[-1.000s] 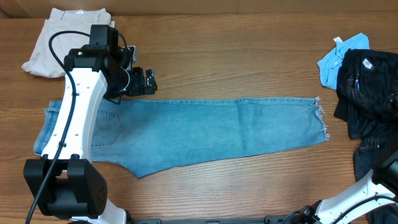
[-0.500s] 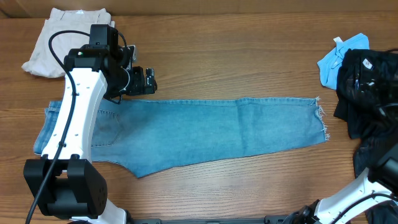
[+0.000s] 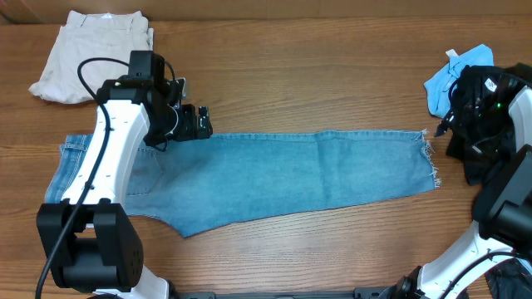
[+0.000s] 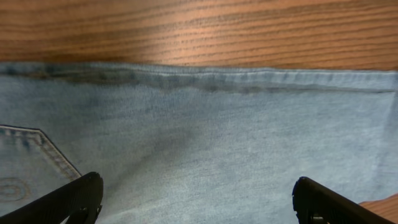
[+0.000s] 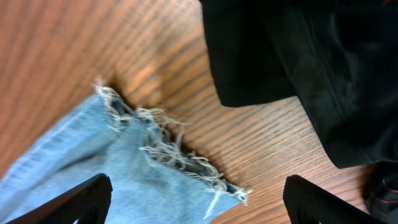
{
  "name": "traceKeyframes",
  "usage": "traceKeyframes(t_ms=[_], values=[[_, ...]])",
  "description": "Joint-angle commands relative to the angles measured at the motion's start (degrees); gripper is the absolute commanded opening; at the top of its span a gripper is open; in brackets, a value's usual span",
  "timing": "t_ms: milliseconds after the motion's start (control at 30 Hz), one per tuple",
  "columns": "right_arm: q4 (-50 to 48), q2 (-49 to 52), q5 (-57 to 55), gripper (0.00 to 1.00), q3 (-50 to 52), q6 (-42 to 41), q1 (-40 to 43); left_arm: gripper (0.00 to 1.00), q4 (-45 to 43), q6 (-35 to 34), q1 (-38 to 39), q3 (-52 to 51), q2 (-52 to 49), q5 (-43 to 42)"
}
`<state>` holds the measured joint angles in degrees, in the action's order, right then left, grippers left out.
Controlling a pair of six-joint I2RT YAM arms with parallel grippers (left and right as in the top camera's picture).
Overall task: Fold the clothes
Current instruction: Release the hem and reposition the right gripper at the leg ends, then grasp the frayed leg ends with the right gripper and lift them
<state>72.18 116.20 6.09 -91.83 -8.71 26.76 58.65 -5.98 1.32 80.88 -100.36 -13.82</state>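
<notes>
- Jeans [image 3: 283, 178] lie flat on the tabletop [image 3: 291, 75]; the waist end is partly hidden under the left arm [image 3: 108, 166].
- Left tool [image 4: 198, 202]: fingers apart, empty, tips in view, over the jeans' upper seam.
- Right tool [image 5: 205, 199]: fingers apart, empty, above the frayed hem [image 5: 168, 149], beside the black garments [image 5: 298, 56].
- Change: the right arm [image 3: 515, 108] has moved in by the hem; the left tool has shifted slightly toward the jeans.

Jeans [image 3: 274, 178] stretch across the table's [image 3: 291, 83] middle; trousers [image 3: 91, 50] lie upper left, garment pile [image 3: 475, 164] far right.

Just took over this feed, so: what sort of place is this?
Likely a robot test bench, not a home: a wooden table, a left arm and right arm based at its near edge, and jeans laid flat between cream trousers and black clothes.
</notes>
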Motion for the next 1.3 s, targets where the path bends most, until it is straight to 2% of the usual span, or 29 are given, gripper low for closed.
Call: traceKeyframes(t_ms=[0, 67, 200, 567, 733, 800, 933, 1033, 1100, 1233, 1267], values=[[-0.7, -0.8, -1.0, 0.92, 2.4, 3.3, 0.3, 1.0, -1.4, -0.5, 0.2, -2.0, 0.3, 0.3], [-1.5, -0.8, 1.5, 0.92, 3.8, 5.9, 0.2, 1.0, -1.9, -1.6, 0.2, -2.8, 0.3, 0.7], [-4.5, -0.8, 8.0, 0.91, 7.2, 10.3, -0.1, 0.99, -1.9, -8.9, 0.2, -3.9, 0.3, 2.9], [-12.2, -0.8, 7.7, 0.91, 14.7, 10.3, -0.2, 1.0, -2.5, -8.8, 0.2, -6.4, 0.3, 2.9], [-15.4, -0.8, 7.7, 0.94, 19.0, 12.0, -0.2, 1.0, -3.2, -8.8, 0.2, -6.7, 0.3, 2.9], [-17.2, -0.8, 8.6, 0.92, 21.1, 12.0, -0.2, 1.0, -3.5, -8.8, 0.2, -6.7, 0.3, 2.9], [-19.7, -0.8, 9.0, 0.81, 24.2, 12.0, -0.2, 1.0, -3.7, -8.8, 0.2, -6.7, 0.3, 2.9], [-19.7, -0.8, 9.1, 0.62, 24.3, 11.8, -0.2, 1.0, -3.7, -8.7, 0.2, -6.7, 0.3, 2.9], [-19.5, -0.8, 9.2, 0.57, 24.3, 11.7, -0.2, 1.0, -3.7, -8.6, 0.2, -6.7, 0.3, 2.9], [-19.5, -0.8, 9.3, 0.22, 24.2, 9.7, -0.2, 1.0, -4.3, -8.6, 0.2, -6.7, 0.3, 2.9], [-19.5, -0.8, 9.2, 0.16, 24.1, 8.9, -0.2, 1.0, -4.4, -8.6, 0.2, -6.7, 0.3, 2.9]])
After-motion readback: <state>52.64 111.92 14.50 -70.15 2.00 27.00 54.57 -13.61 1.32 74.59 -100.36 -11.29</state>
